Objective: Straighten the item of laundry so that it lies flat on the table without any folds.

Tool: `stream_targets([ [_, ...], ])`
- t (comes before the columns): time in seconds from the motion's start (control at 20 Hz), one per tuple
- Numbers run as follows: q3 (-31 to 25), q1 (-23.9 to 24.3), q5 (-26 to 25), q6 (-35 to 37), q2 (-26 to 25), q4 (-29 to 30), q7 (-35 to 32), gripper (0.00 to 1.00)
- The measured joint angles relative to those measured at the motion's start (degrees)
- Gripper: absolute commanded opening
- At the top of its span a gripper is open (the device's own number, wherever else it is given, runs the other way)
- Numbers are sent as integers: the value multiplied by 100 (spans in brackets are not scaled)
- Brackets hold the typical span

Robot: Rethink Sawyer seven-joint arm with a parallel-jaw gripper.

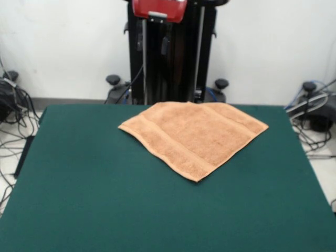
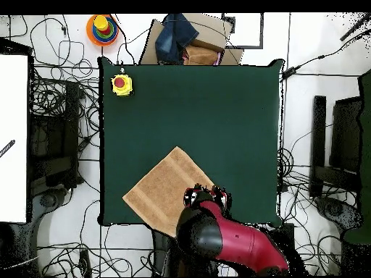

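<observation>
Towel spread out on the green tabletop (image 1: 94,199), turned like a diamond.
The peach towel (image 1: 195,135) lies flat against the tabletop's robot-side edge; the arm (image 2: 232,242) overhangs one corner, gripper (image 2: 206,195) open; a yellow-red button (image 2: 122,85) sits at a far corner.

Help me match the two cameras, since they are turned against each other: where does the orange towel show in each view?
Front view: the towel lies on the table's far half, slightly right of centre, one corner pointing at the camera.
Overhead view: the towel lies at the table's bottom edge, left of centre, partly under the red arm.
Shared landmark: the towel's woven band, running parallel to one hem.
</observation>
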State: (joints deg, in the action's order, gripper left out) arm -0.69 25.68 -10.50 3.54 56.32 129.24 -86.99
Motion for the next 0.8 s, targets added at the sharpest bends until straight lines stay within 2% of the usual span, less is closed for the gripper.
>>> stream_targets([
  [0.45,-41,351,-364,201,193,-13,0,100],
  [0.7,146,47,-687,375,104,-246,0,100],
  [0.8,295,-263,-821,375,-18,-424,0,100],
])
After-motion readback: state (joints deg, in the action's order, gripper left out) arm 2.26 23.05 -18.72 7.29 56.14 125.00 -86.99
